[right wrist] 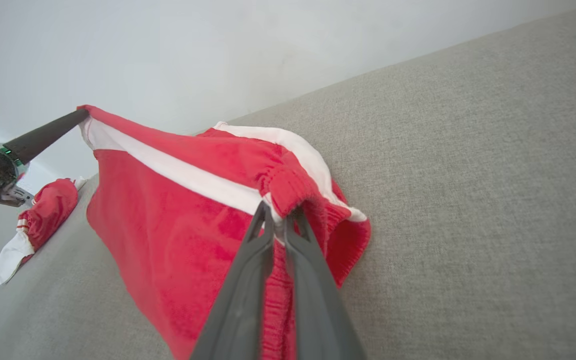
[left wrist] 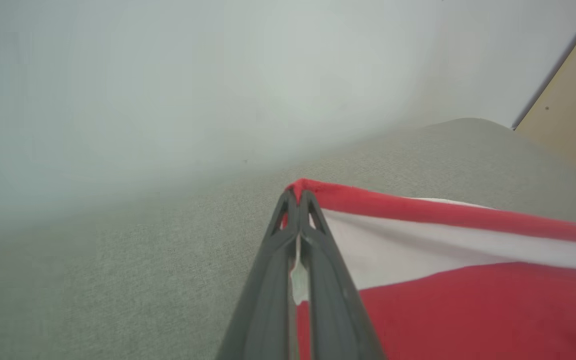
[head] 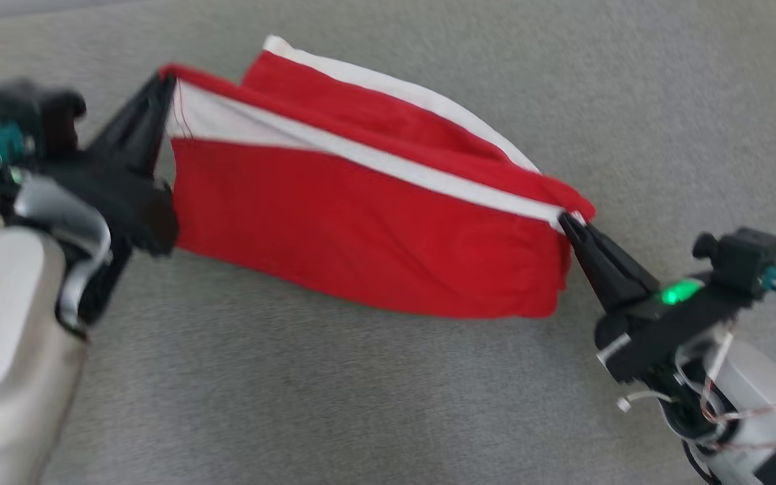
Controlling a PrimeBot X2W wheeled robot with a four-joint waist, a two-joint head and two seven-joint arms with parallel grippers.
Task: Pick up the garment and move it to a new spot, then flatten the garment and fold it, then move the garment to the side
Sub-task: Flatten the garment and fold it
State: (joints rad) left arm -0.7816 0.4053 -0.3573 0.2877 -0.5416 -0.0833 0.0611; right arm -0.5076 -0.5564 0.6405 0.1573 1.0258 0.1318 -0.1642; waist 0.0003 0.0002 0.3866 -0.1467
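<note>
- Left claw [head: 167,86] is pinched fully closed on the upper left corner of the garment, at its red hem. In the left wrist view a sliver of white cloth shows squeezed between the fingers [left wrist: 328,280].
- Garment [head: 361,222], red with a white stripe [head: 361,158], hangs stretched between the two claws with its top edge pulled taut. Its lower edge sags toward the grey cloth surface [head: 388,391], and a rear fold seems to rest there.
- Holding it by the two ends of one side edge probably serves to fold that side over the other half, which lies on the surface.
- Right claw [head: 568,221] is clamped almost closed on the upper right corner. In the right wrist view the gathered waistband [right wrist: 293,187] bunches over its fingertips [right wrist: 308,270].
- By my reading the fold in half is under way. Flattening is done; folding and the move aside are not yet finished.
</note>
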